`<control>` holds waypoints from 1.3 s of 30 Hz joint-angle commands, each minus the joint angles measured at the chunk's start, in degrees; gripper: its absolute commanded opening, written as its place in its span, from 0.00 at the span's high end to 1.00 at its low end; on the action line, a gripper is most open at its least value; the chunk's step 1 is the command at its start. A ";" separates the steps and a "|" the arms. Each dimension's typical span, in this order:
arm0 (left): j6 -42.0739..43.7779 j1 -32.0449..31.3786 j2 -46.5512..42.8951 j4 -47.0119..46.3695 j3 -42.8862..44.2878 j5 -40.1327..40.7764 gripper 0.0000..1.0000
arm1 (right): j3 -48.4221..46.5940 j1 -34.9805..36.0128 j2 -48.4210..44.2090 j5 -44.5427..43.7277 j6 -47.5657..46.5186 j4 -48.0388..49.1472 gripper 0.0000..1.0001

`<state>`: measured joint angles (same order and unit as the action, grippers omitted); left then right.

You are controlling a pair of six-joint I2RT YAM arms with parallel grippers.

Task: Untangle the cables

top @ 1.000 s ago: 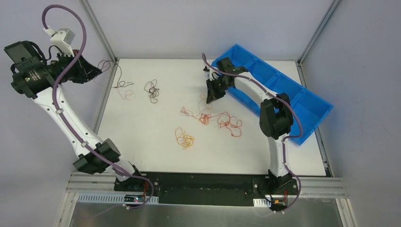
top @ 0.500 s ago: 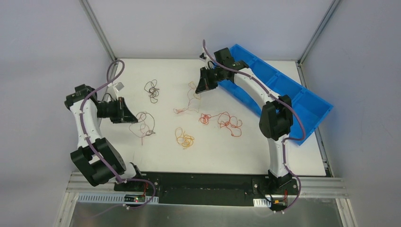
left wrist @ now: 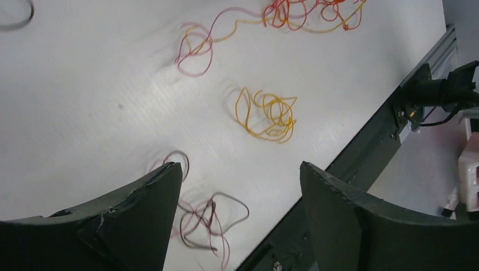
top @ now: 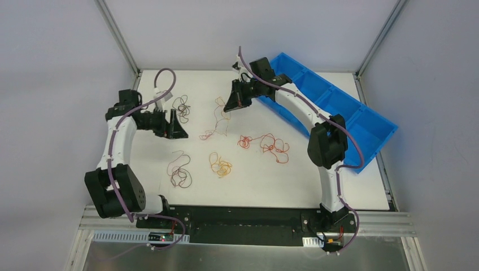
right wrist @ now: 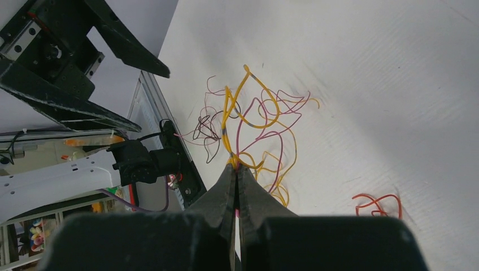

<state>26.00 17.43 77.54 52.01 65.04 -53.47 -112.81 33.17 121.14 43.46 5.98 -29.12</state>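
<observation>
Left claw [left wrist: 240, 167] hangs spread and empty over the table [top: 316, 186]. The right claw [right wrist: 236, 166] is pressed together, pinching one end of a yellow-and-pink strand [right wrist: 227, 121]. I judge the step in hand to be drawing that strand clear so it can lie alone. To do it well, carry it slowly and low toward bare table, and watch the trailing end. Stop if a neighbour drags along with it, since the free left claw could then pin whatever snags. Let go only once the whole strand rests apart from the other cables.

In the top view, nearest the arm bases lies a dark-and-pink strand [top: 179, 170], at 6 o'clock of the left claw and apart from it. Near it sits an orange coil [top: 220, 166], between 4 and 5 o'clock of that claw. Farther on, a red tangle [top: 265, 144] lies between 4 and 5 o'clock of the right claw. The pinched strand trails from the right claw toward 7 o'clock, and I cannot tell whether its tail is free of the red tangle. A dark brown coil [top: 181, 107] lies near the left claw at 12 o'clock. Farthest, a blue bin [top: 361, 121] stands at 3 o'clock of the right claw.
</observation>
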 commanded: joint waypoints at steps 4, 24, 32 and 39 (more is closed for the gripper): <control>-11.70 -15.72 5.76 -29.48 2.21 -0.28 0.18 | 2.03 0.81 -4.11 4.83 1.71 2.92 1.00; -11.20 -23.32 13.22 -28.63 12.01 0.39 1.00 | 10.44 -4.73 -8.38 6.56 1.02 3.02 0.99; -19.42 -18.97 10.19 -28.63 19.57 0.40 1.00 | 15.53 -6.77 -6.86 -1.71 -10.32 -2.29 0.85; -25.74 -18.92 13.24 -29.36 29.52 1.78 1.00 | 15.55 -6.97 -4.44 -5.34 -15.31 -4.89 0.77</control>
<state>5.15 -1.08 90.37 23.38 88.23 -51.90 -96.92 26.00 116.11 41.32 -3.95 -31.42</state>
